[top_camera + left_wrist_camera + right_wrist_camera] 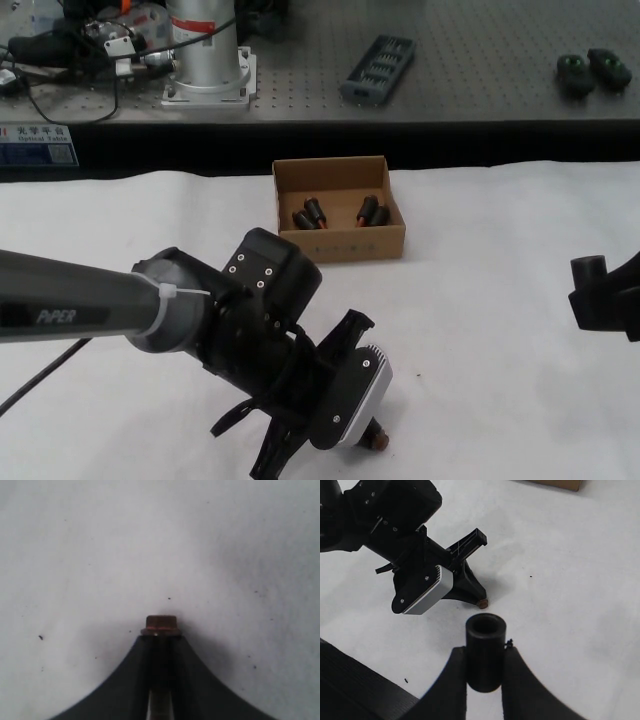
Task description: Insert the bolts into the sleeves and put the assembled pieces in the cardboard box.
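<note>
my left gripper [161,639] is clamped on a bolt [161,624]: small brownish thing with a hex head and a little flange under it. only the head and flange poke out past my fingertips. the shank runs back between the two fingers, and i can see a paler strip of it further down the gap. the head is pointing at the white sheet [480,300] and sits really low over it, can't tell if it's actually touching. my right gripper [485,656] is closed around a sleeve [485,652], a plain black tube with a hollow bore. it's gripped by its sides so the open end sticks out beyond the fingertips. from the high view that hand is off at the right edge, well apart from the left one, which is down at the near middle of the sheet. the cardboard box [340,243] is further back on the sheet, beyond my left gripper, open side up, with a few dark assembled pieces [311,214] lying inside in two little clusters.
</note>
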